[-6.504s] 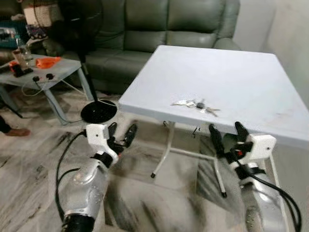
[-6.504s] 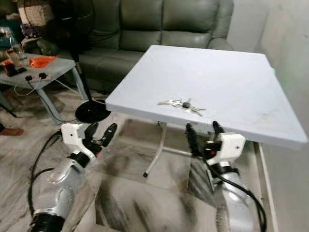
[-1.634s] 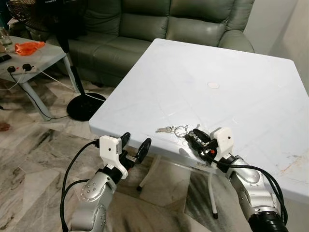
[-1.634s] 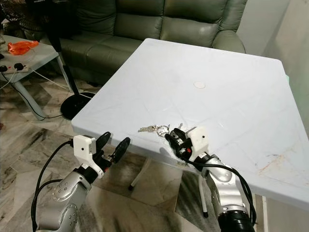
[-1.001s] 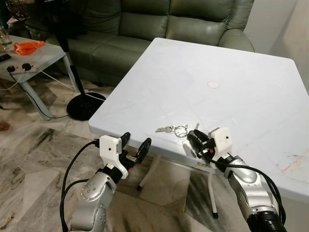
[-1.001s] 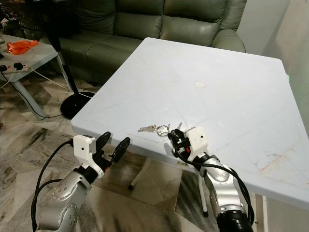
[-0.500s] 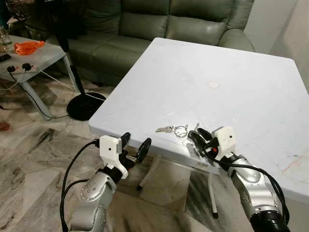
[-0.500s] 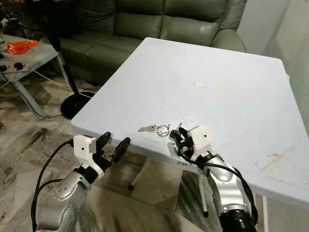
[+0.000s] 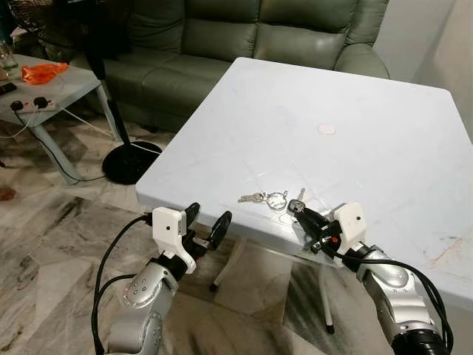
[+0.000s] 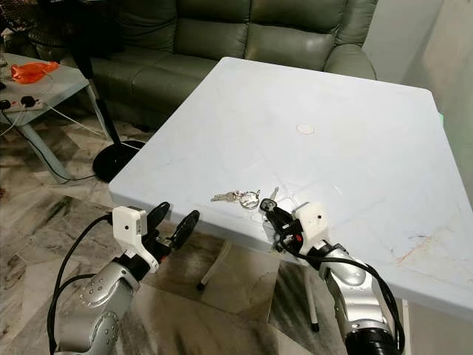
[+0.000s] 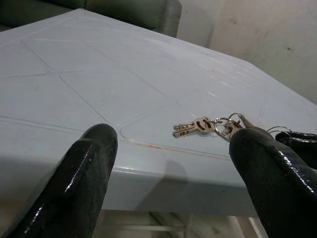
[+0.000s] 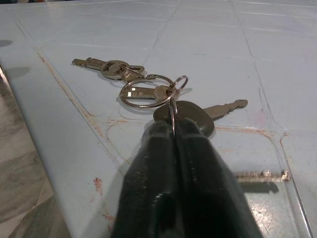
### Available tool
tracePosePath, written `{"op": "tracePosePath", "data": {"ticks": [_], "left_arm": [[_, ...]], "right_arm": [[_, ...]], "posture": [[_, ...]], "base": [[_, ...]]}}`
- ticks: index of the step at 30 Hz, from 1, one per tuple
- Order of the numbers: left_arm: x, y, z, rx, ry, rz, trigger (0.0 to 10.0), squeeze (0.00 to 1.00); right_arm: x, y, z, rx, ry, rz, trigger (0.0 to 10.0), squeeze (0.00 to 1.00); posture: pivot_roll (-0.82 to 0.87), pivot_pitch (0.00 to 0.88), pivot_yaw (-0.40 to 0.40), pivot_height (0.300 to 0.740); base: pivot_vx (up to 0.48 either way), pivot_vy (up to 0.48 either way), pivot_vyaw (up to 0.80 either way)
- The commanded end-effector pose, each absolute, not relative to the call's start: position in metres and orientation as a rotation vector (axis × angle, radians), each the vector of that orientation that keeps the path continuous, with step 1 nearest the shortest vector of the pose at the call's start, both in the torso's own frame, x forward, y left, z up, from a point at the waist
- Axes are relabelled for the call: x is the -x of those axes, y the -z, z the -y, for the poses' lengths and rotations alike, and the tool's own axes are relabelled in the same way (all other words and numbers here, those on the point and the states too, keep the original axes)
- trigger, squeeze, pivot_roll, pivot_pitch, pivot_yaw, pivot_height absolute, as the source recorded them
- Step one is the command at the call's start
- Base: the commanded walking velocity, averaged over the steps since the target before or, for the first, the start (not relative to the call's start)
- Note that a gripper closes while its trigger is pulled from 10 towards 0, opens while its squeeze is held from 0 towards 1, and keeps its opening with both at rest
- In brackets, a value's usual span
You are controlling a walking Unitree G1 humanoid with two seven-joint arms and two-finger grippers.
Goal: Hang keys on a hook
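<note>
Keys (image 9: 272, 198) on a ring lay near the front edge of a pale blue table (image 9: 355, 111), just below the centre of the left eye frame, as the robot's right gripper (image 9: 298, 211) pinched part of the bunch. In the right wrist view its two black fingers (image 12: 168, 148) were pressed together on a thin ring at the black-headed key (image 12: 190, 115), while two silver keys (image 12: 106, 66) and a larger ring (image 12: 148, 91) rested flat on the tabletop beyond.

The left gripper (image 9: 205, 225) hovered at lower left of the frame, below and just outside the table's front edge, its fingers spread apart and holding nothing. From the left wrist view the keys (image 11: 208, 126) appeared beyond those two fingers (image 11: 84, 178), their ring meeting the tip of the right-hand one in the picture, with the tip of the right gripper (image 11: 302, 144) visible at the right edge of that picture.

A small round mark (image 9: 326, 129) sat near the middle of the table. A dark green sofa (image 9: 244, 37) stretched across the top of the frame. At upper left stood a grey side table (image 9: 44, 92) bearing an orange object (image 9: 43, 72) and a power strip (image 9: 33, 104), with the round black base of a fan (image 9: 131, 161) on the marbled floor (image 9: 52, 244) beside it.
</note>
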State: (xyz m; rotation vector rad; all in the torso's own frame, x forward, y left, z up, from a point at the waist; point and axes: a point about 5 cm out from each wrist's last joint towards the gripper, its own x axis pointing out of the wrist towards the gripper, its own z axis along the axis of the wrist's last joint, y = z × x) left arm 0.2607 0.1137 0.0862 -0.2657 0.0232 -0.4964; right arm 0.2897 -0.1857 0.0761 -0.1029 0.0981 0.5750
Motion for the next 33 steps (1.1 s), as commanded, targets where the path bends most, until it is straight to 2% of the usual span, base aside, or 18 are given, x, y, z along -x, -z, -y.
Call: {"op": "tracePosePath", "data": {"ticks": [1, 13, 30, 33], "left_arm": [[-0.261, -0.090, -0.115, 0.260, 0.495, -0.016, 10.0, 0.00], [-0.261, -0.090, -0.115, 0.259, 0.488, -0.014, 10.0, 0.00], [-0.275, -0.096, -0.112, 0.271, 0.479, 0.017, 10.0, 0.00], [-0.278, -0.098, -0.111, 0.271, 0.479, 0.027, 10.0, 0.00]], "right_arm": [[-0.291, -0.082, 0.187, 0.099, -0.574, -0.069, 0.0, 0.00], [-0.295, -0.088, 0.186, 0.088, -0.550, -0.024, 0.0, 0.00], [-0.306, -0.118, 0.171, -0.190, -0.397, 0.202, 0.0, 0.00], [-0.310, -0.127, 0.170, -0.288, -0.364, 0.229, 0.0, 0.00]], "posture": [[-0.01, 0.063, -0.011, 0.740], [-0.01, 0.065, -0.012, 0.740], [-0.02, 0.036, -0.013, 0.740], [-0.02, 0.019, -0.013, 0.740]], "base": [[0.000, 0.000, 0.00], [0.000, 0.000, 0.00], [0.000, 0.000, 0.00], [0.000, 0.000, 0.00]]}}
